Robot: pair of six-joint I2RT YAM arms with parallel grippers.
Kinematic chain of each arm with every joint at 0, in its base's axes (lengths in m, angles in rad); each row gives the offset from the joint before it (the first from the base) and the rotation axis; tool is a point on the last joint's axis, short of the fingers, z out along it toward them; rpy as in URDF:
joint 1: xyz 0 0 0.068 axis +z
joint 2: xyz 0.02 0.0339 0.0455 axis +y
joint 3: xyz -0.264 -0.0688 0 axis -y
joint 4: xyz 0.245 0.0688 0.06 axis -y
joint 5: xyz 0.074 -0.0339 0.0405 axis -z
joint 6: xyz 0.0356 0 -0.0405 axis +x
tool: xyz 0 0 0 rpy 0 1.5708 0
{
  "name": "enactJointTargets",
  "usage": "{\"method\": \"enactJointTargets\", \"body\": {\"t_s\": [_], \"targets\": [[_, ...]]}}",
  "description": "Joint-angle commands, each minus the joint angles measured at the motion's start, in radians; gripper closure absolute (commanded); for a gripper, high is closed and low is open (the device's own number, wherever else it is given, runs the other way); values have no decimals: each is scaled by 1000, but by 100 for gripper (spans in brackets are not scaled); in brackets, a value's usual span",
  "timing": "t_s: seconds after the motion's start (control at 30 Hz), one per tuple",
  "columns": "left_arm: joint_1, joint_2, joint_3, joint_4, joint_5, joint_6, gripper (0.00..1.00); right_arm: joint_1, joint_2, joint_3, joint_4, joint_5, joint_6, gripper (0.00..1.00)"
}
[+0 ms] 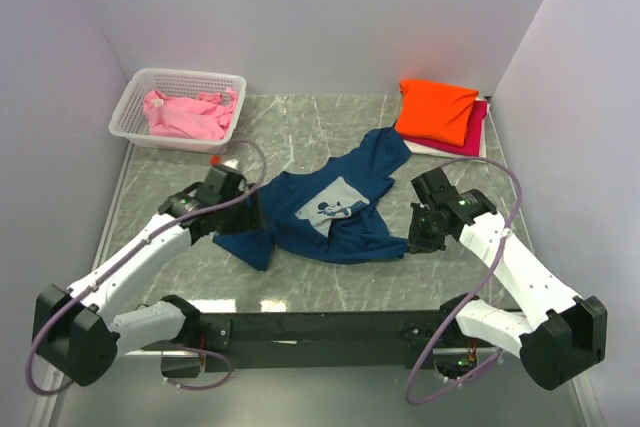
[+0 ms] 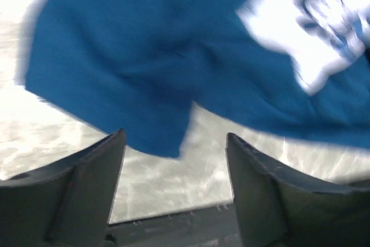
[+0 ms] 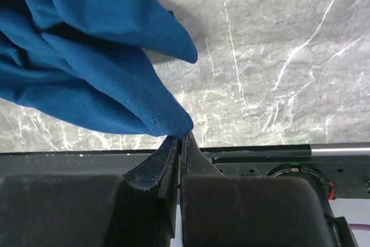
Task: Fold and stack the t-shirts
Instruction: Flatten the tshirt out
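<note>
Navy t-shirt [image 1: 330,209] had a corner pinched in the closed right fingers [image 3: 155,172]. Left fingers [image 2: 84,192] stood wide apart, empty, its edge just beyond.

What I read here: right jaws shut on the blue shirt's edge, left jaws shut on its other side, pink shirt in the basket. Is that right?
Not quite: the left jaws are open, standing apart and not clamped on the blue shirt, as the left wrist view shows. The right jaws are shut on its edge, and the pink shirt is in the basket.
</note>
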State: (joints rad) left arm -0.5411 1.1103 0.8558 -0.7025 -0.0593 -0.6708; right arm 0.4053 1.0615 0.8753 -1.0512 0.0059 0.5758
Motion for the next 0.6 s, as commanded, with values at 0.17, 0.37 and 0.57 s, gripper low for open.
{"method": "enactJointTargets", "body": {"t_s": [0.17,0.37,0.57], "targets": [[200,37,-83,-20,-105,-108,20,-26,25,2,88,-41,6,100],[297,210,-60,98,-117,-55,19,-59,8,1,111,-53,18,100],[316,348,-8,172,-172,8,22,-77,-8,10,112,-58,21,100]]}}
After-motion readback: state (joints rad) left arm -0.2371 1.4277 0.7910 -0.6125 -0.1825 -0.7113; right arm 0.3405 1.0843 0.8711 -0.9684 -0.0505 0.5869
